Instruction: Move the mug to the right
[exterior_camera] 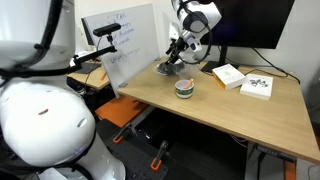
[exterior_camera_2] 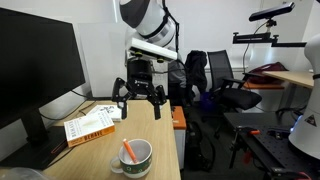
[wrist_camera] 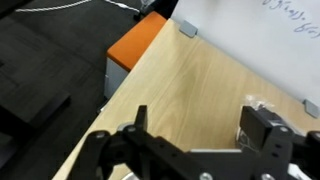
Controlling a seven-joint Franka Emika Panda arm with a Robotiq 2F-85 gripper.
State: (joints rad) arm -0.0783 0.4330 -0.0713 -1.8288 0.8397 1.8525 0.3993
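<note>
The mug (exterior_camera: 185, 89) is small and pale with a green band, and it stands on the wooden table (exterior_camera: 200, 110) near the middle. In an exterior view it sits close to the camera (exterior_camera_2: 133, 157) with a reddish item inside. My gripper (exterior_camera: 172, 62) hangs open well above the table behind the mug, apart from it, and shows in both exterior views (exterior_camera_2: 140, 98). In the wrist view the open jaws (wrist_camera: 200, 118) frame bare wood and hold nothing. The mug is mostly out of the wrist view.
Two flat white books (exterior_camera: 228, 76) (exterior_camera: 257, 86) lie past the mug; both show in both exterior views (exterior_camera_2: 90, 126). A whiteboard (exterior_camera: 130, 45) leans at the table's end. A dark monitor (exterior_camera_2: 35, 70) stands at the back. An orange object (wrist_camera: 140, 45) sits below the table edge.
</note>
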